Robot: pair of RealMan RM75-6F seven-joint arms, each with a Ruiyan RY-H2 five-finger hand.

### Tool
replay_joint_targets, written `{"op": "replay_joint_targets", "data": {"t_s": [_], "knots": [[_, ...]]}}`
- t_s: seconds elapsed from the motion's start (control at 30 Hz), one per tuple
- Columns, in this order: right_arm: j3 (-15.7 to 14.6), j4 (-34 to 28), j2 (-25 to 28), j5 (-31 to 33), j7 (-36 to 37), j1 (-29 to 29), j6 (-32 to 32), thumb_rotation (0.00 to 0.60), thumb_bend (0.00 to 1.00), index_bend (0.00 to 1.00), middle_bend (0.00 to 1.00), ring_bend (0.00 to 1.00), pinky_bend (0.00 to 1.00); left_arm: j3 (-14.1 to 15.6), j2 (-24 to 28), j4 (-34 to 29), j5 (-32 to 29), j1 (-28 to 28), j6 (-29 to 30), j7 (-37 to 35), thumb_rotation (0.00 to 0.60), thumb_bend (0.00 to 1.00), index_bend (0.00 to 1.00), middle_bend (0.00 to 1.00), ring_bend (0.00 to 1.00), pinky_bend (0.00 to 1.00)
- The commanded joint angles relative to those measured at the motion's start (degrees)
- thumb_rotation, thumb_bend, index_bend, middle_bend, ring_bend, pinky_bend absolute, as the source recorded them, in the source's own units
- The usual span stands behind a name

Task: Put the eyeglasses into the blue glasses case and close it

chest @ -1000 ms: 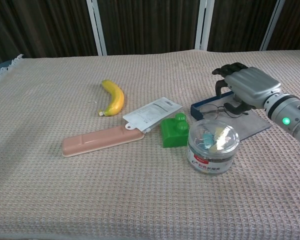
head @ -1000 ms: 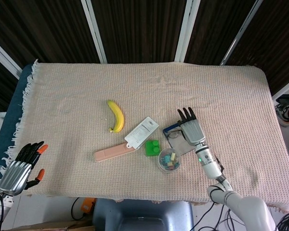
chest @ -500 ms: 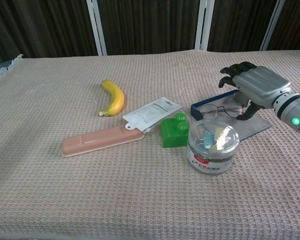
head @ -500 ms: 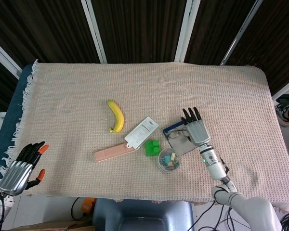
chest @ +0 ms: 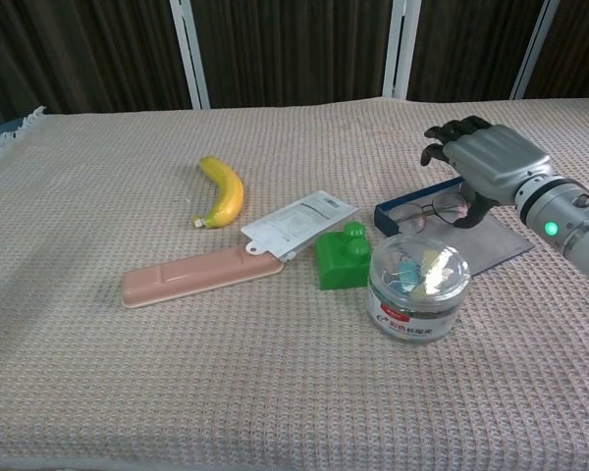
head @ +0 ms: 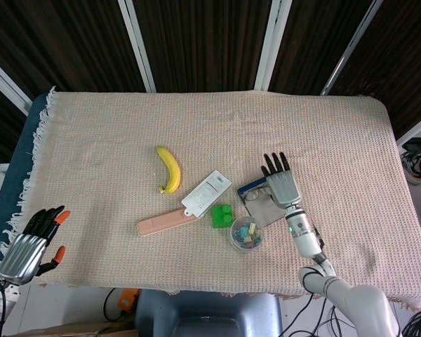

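From above, on the head view, my right hand hovers over the open blue glasses case, fingers stretched forward and holding nothing. My left hand waits at the near left bench edge, fingers loosely apart, empty. A banana, a white packet, a pink case, a green block and a clear tub of clips lie left of the case.

At chest height, the eyeglasses already rest inside the case, and my right hand is just above them, fingers curled downward, apart from them as far as I can judge. To finish well, I should check the temples lie flat, then fold the lid over gently, avoiding the tub just beside it. Its red label and the packet's print are too small to read.
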Motion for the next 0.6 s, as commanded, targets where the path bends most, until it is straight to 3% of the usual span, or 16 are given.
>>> {"op": "replay_joint_targets", "data": {"t_s": [0.03,0.43,0.6], "knots": [[0.31,0.27,-0.33,0.26,-0.15,0.34,-0.14,0.6,0.22,0.37,0.16,0.0,0.0,-0.02,0.02,0.08,-0.04,-0.01,-0.01,-0.13,0.6,0.46,0.0,0.0,0.0,0.07],[0.18,0.75,-0.25,-0.04,-0.26,1.02,0.33,0.6,0.22,0.37,0.16,0.0,0.0,-0.06,-0.06,0.02,-0.2,0.0,-0.1,0.3,0.6,0.46,0.0,0.0,0.0,0.07],[-1.9,-3.29,2.97,-2.04,2.06,-1.25,3.13,0.6,0.22,0.36,0.15,0.0,0.0,-0.05,-0.08,0.02,-0.19,-0.03,-0.17,0.36,0.6,0.46,0.0,0.0,0.0,0.07]]}}
